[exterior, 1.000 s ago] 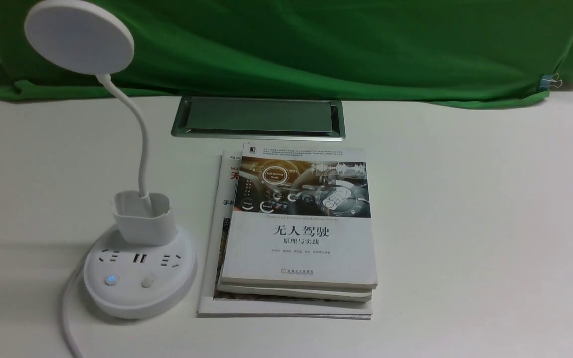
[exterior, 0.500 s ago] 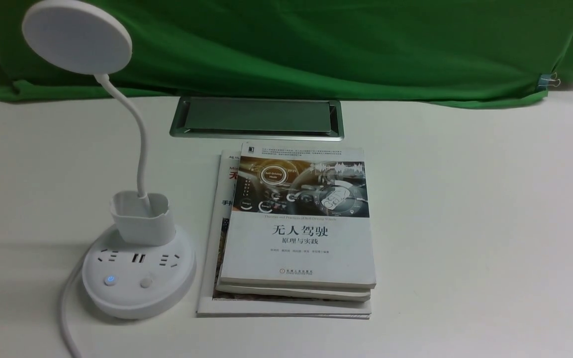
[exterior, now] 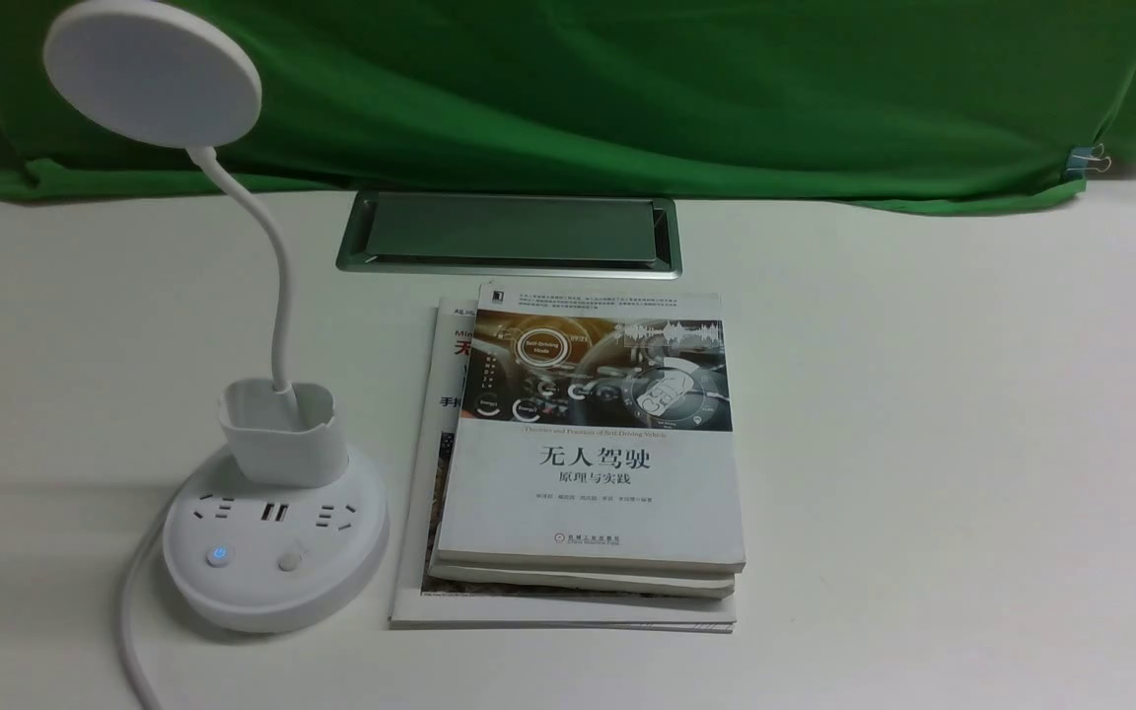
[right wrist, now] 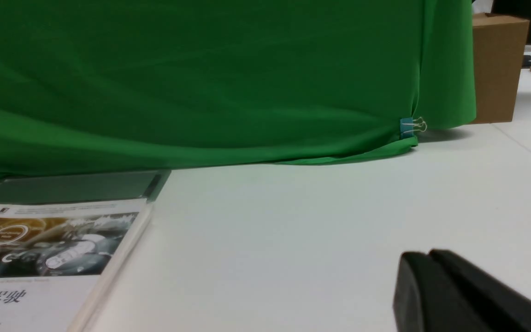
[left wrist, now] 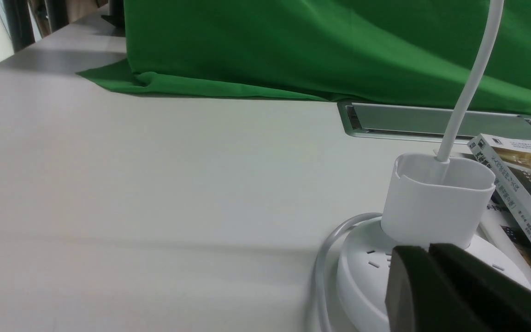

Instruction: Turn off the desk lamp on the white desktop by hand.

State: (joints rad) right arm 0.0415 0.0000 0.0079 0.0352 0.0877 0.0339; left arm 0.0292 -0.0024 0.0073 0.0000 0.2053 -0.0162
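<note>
We see the desk lamp [exterior: 272, 532] standing on the near left part of the white desktop [exterior: 923, 444], its round base carrying sockets and two buttons on the near side; the left button [exterior: 219, 555] glows blue, and the plain button [exterior: 290, 561] sits just to its right. A small cup holder [exterior: 282, 434] stands on the far part of the base, and the thin neck [exterior: 272, 256] rises out of it, curving up and left to the flat round disc head [exterior: 152, 71], which shows against the green cloth backdrop [exterior: 627, 89]. The lamp's white cord [exterior: 129, 631] runs from the left of the base toward the near edge. Just right of the base lies a stack of books [exterior: 588, 454], the top one with a car dashboard picture and Chinese title. Beyond the books, a silver-framed grey cable hatch [exterior: 509, 232] is set into the desktop. A blue binder clip [exterior: 1086, 161] pinches the cloth at far right. In the left wrist view, the left gripper [left wrist: 429, 276] shows as two black fingers pressed together with no gap, holding nothing, just in front of the lamp base [left wrist: 367, 272]; whether it touches the base we cannot tell. In the right wrist view, the right gripper [right wrist: 429, 286] is likewise closed and empty above bare desktop, well right of the books, with a cardboard box [right wrist: 496, 64] at far right.
</note>
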